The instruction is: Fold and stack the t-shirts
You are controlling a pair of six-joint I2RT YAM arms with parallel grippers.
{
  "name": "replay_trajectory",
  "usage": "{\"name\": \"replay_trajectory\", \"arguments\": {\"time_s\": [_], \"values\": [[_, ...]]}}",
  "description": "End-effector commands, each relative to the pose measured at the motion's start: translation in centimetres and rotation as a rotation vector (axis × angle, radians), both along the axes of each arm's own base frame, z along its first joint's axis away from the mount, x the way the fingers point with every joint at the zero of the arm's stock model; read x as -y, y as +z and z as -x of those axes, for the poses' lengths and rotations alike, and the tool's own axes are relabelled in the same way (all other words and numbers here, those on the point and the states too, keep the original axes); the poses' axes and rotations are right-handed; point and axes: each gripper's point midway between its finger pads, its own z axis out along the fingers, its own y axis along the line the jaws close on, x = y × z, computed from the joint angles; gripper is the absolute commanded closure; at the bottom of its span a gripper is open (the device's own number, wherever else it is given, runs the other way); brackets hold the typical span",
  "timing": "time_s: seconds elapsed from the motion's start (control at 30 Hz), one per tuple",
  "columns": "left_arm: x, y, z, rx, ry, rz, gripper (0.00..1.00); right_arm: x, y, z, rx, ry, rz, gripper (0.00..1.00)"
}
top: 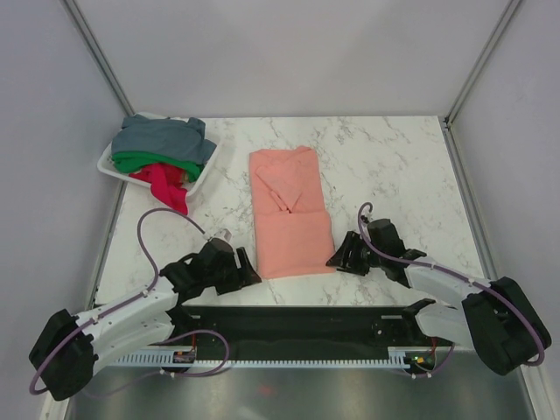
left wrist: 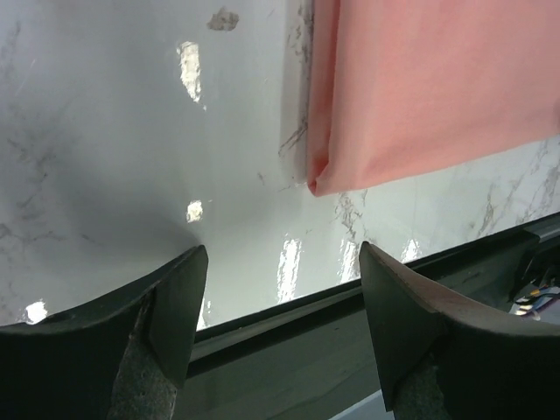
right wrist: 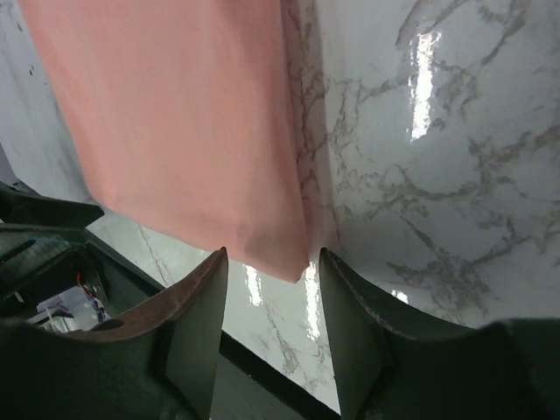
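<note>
Salmon-pink shirt (top: 289,214) lies flat mid-bench, already narrowed into a long strip. Its long axis runs from the near edge toward the far edge, with the far half rumpled where the sleeves are tucked in. The near hem sits a little back from the near edge of the bench (top: 394,166).

Left end effector (top: 238,267): low over the bench, just beside the strip's near-left corner. Fingers well apart, nothing between them. In the wrist view the folded corner lies ahead and to the right of the gap, clear of both fingers.

Right end effector (top: 344,255): low at the near-right corner. Fingers moderately apart and holding nothing. In the wrist view the cloth corner lies right at the mouth of the gap, between the two tips but not pinched.

The two sit about equally close, one at each near corner. The right looks better lined up, while the left is still off to the side of its corner.

Judgement: the next move is likely a lengthwise fold, near hem carried toward the far edge. It depends on both tips catching the near corners together, or the strip will skew.

Grey-blue shirt (top: 157,133), green shirt (top: 153,162) and red shirt (top: 166,184) are heaped unfolded in the white basket (top: 109,162) at the far-left corner, the red one spilling over its rim. They are well apart from both arms.
</note>
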Motion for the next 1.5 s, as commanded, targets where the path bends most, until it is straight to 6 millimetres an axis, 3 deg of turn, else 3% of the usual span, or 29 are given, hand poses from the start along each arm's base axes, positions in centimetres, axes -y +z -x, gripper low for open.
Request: {"name": "replay_trajectory", "arguments": {"time_s": [0.0, 0.17, 0.3, 0.47, 0.87, 1.0, 1.17, 1.23, 1.3, 1.47], "values": [[0.9, -0.5, -1.1, 0.016, 0.037, 0.036, 0.23, 0.2, -2.3, 1.0, -0.042, -0.003, 0.042, 0.46], [1.4, -1.3, -1.3, 0.009, 0.048, 0.058, 0.26, 0.4, -3.1, 1.3, -0.052, -0.004, 0.065, 0.62], [1.6, -1.5, -1.5, 0.008, 0.047, 0.059, 0.3, 0.3, -3.4, 1.3, -0.059, 0.003, 0.071, 0.67], [2.0, -2.0, -1.6, 0.0, 0.041, 0.063, 0.5, 0.2, -3.9, 1.0, -0.07, 0.008, 0.082, 0.74], [1.5, -2.6, -2.8, 0.038, 0.065, 0.012, 0.53, 0.6, -4.6, 1.6, -0.087, 0.009, 0.096, 0.8], [1.1, -3.2, -3.0, 0.044, 0.075, -0.012, 0.63, 0.7, -4.8, 1.6, -0.09, 0.009, 0.104, 0.82], [0.8, -2.9, -3.9, 0.092, 0.098, -0.026, 0.76, 0.8, -5.0, 1.8, -0.094, 0.016, 0.108, 0.93], [1.0, -2.4, -4.3, 0.112, 0.093, -0.022, 0.89, 0.8, -5.1, 1.9, -0.096, 0.017, 0.108, 0.99], [1.3, -1.9, -4.5, 0.13, 0.079, -0.012, 0.98, 0.8, -4.9, 1.9, -0.092, 0.016, 0.105, 1.0], [2.0, -0.3, -4.0, 0.142, 0.024, 0.026, 0.98, 1.1, -3.9, 2.3, -0.075, 0.009, 0.096, 1.0]]}}
